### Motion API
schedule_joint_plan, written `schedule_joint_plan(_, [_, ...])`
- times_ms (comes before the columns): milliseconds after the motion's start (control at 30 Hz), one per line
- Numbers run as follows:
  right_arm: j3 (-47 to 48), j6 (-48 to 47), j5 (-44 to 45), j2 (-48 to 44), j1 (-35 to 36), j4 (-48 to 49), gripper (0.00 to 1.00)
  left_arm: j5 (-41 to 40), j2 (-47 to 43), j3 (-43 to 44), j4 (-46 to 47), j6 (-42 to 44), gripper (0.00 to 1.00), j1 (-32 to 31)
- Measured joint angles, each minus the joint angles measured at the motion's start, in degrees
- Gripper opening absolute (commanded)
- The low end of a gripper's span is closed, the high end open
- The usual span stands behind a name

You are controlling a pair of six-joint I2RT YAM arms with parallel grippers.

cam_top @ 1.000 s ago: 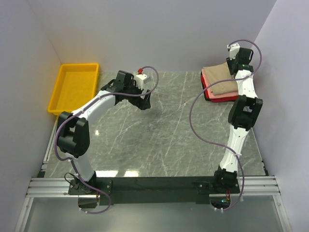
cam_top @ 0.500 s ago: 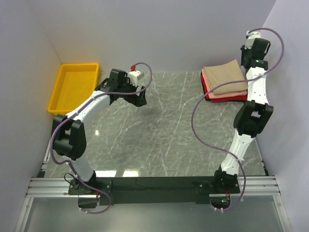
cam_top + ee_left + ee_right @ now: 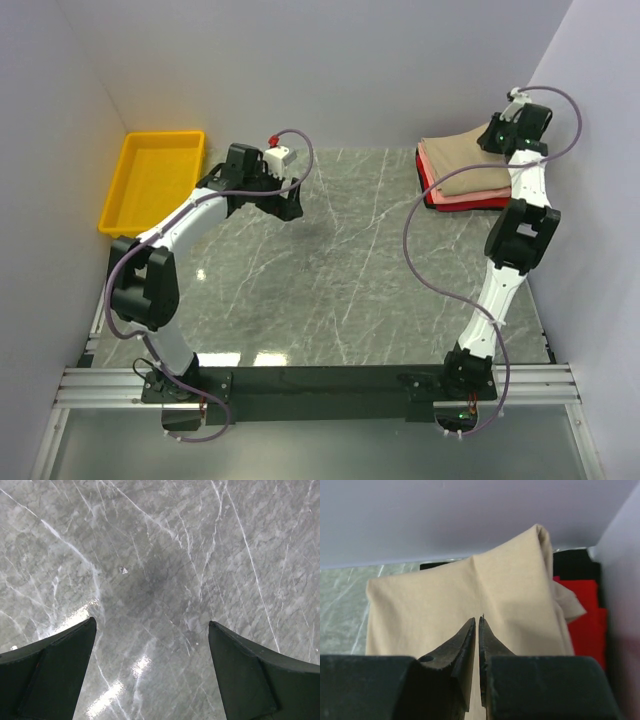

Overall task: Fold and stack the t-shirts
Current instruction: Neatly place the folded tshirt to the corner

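Observation:
Four folded t-shirts lie stacked at the far right of the table: the tan one (image 3: 468, 165) on top, the salmon pink one (image 3: 470, 199) under it, then the red one, the black one at the bottom. My right gripper (image 3: 497, 135) hovers over the stack's far right corner. In the right wrist view its fingers (image 3: 478, 619) stand almost together above the tan t-shirt (image 3: 430, 605), with nothing visible between them; red cloth (image 3: 582, 615) shows at the right. My left gripper (image 3: 293, 208) hangs wide open over bare marble, its fingers (image 3: 151, 622) empty.
A yellow plastic bin (image 3: 165, 135) stands empty at the far left. The grey walls close in the table at the back and on the right, next to the stack. The black (image 3: 572, 565) t-shirt shows at the back of the stack.
The right gripper's jaws have closed from part open. It swung up to the far right, then came back down over the stack's corner. The left arm drew back leftward, then held still.

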Motion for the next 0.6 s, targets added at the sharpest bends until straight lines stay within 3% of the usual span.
schedule_joint_plan(300, [0.98,6.82,7.98,7.13,0.76,12.98,0.16,-0.26,4.04,2.38,-0.79,-0.87,0.99,0.15])
schedule_joint_plan(500, [1.79,6.62,14.56,10.12,0.87,16.17,0.15,-0.26,5.40,4.31,-2.54,-0.92,1.00,0.28])
schedule_joint_plan(600, [2.19,6.08,16.50,10.47,0.92,16.20,0.19,-0.20,6.10,5.70,-2.99,-0.90,1.00,0.55])
